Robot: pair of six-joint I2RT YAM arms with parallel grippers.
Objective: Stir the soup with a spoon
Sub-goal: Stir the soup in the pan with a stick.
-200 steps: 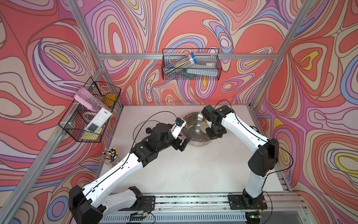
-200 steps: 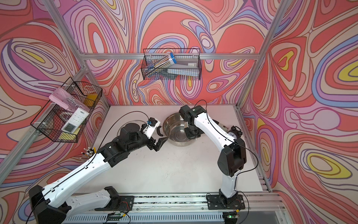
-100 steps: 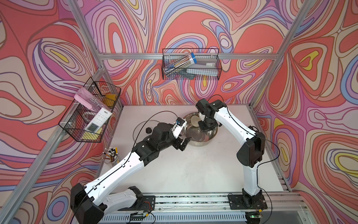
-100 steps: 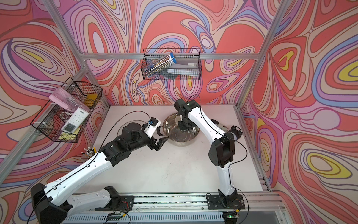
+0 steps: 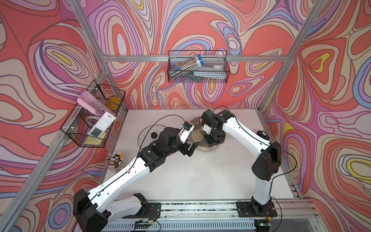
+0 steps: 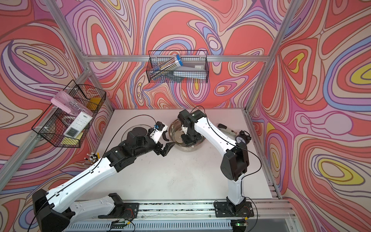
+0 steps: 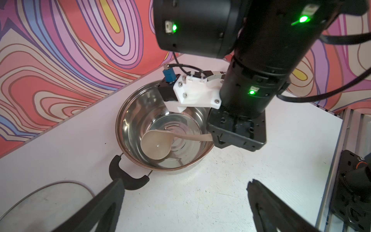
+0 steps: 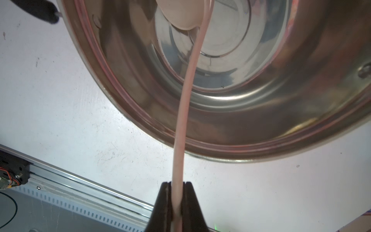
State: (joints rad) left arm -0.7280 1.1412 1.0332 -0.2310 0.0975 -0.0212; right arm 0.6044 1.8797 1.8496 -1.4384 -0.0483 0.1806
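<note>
The ladle (image 7: 156,145) sits with its bowl low inside the pot (image 7: 128,124), toward the back of the bench (image 7: 200,200). Its handle end is hidden in the right gripper (image 8: 177,183), which is clamped on it from above. The right arm (image 5: 241,132) covers much of the pot in both top views. The left gripper (image 7: 184,181) hovers wide open and empty by the pot's black handle (image 7: 128,180), with the lid (image 7: 50,200) alongside.

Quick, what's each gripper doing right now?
Left gripper: open, holding nothing, near the pot.
Right gripper: shut on the ladle handle, with the ladle's bowl inside the pot.
</note>
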